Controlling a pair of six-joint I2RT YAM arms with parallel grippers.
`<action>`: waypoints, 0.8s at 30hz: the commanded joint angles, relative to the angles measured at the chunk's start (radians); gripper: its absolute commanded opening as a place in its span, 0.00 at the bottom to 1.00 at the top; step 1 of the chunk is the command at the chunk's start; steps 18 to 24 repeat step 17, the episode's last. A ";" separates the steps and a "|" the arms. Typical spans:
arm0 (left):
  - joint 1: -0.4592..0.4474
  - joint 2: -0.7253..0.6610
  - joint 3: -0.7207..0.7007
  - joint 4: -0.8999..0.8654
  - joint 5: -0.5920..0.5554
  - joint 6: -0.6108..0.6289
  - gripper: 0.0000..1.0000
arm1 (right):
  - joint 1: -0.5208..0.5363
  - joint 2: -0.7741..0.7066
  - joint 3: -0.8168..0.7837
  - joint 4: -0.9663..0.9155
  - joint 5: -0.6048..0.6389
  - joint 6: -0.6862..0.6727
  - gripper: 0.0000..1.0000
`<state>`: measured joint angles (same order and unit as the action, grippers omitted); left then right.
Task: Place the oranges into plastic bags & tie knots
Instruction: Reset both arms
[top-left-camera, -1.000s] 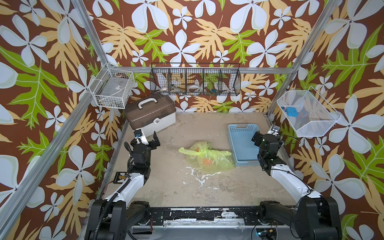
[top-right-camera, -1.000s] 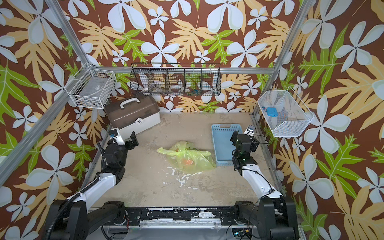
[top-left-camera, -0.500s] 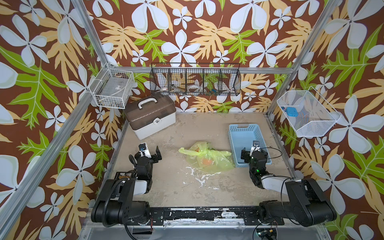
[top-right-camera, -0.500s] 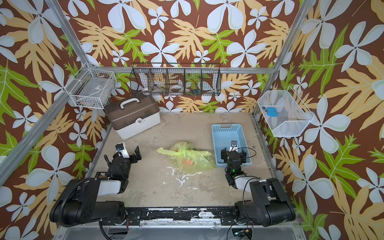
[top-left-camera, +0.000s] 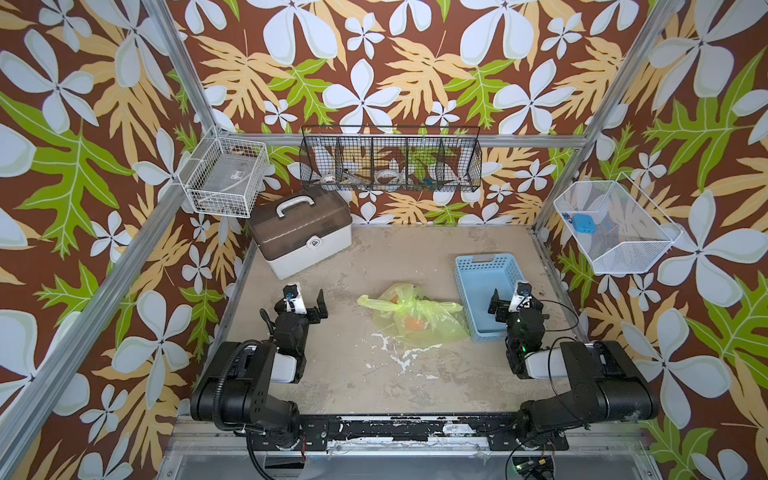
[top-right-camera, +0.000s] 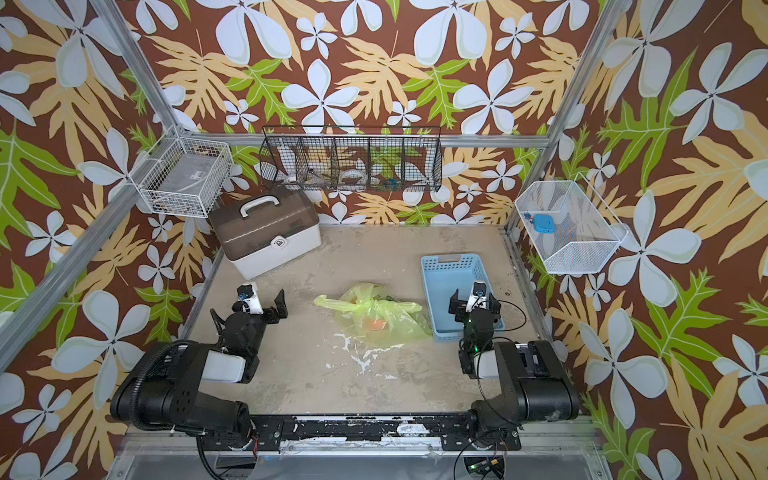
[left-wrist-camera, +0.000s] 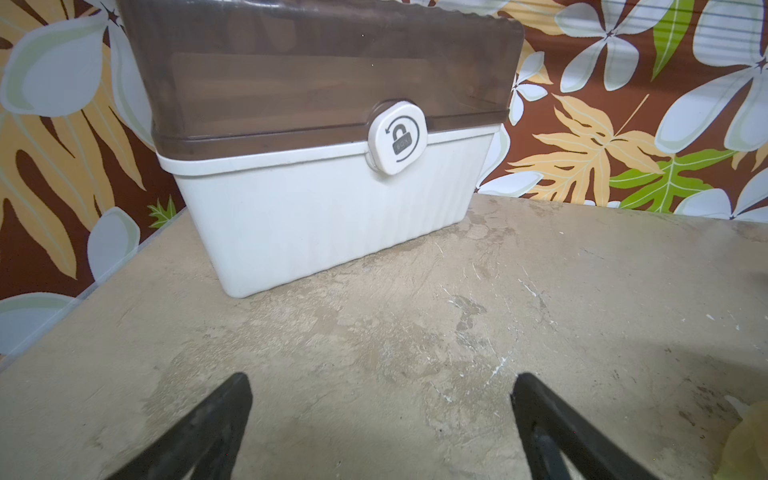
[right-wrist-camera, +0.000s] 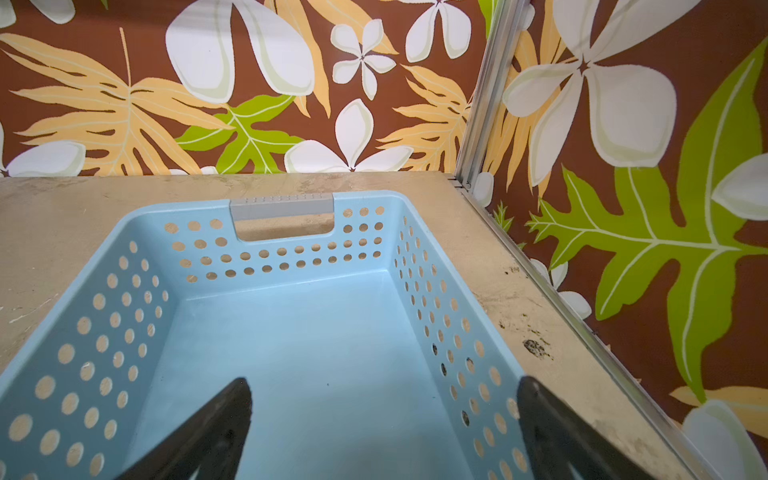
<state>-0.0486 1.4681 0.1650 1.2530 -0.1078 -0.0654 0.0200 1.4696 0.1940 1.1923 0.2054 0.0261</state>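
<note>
A crumpled yellow-green plastic bag (top-left-camera: 415, 316) (top-right-camera: 374, 318) lies in the middle of the table. An orange (top-left-camera: 415, 323) (top-right-camera: 376, 323) shows through its film; I cannot tell how many are inside. My left gripper (top-left-camera: 303, 301) (top-right-camera: 262, 305) is low over the table to the left of the bag, open and empty (left-wrist-camera: 380, 386), facing the storage box. My right gripper (top-left-camera: 515, 301) (top-right-camera: 475, 301) is open and empty (right-wrist-camera: 384, 390) over the near end of the blue basket, right of the bag. A corner of the bag (left-wrist-camera: 748, 440) shows in the left wrist view.
The light-blue perforated basket (top-left-camera: 465, 291) (right-wrist-camera: 291, 257) stands right of the bag, with nothing in it. A white storage box with a brown lid (top-left-camera: 299, 232) (left-wrist-camera: 324, 216) sits at the back left. Wire baskets (top-left-camera: 390, 160) hang on the walls.
Both arms have drawn back toward the front rail and folded down low. Both grippers stayed open. The bag has not moved.
</note>
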 joint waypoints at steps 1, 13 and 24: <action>0.001 0.000 0.004 0.037 0.001 0.016 1.00 | 0.004 -0.003 -0.005 0.030 -0.015 0.013 0.99; 0.001 0.001 0.004 0.037 0.002 0.016 1.00 | 0.008 0.011 0.015 0.003 -0.014 0.011 0.99; 0.001 -0.001 0.003 0.037 0.001 0.015 1.00 | 0.008 -0.003 0.002 0.015 -0.012 0.011 1.00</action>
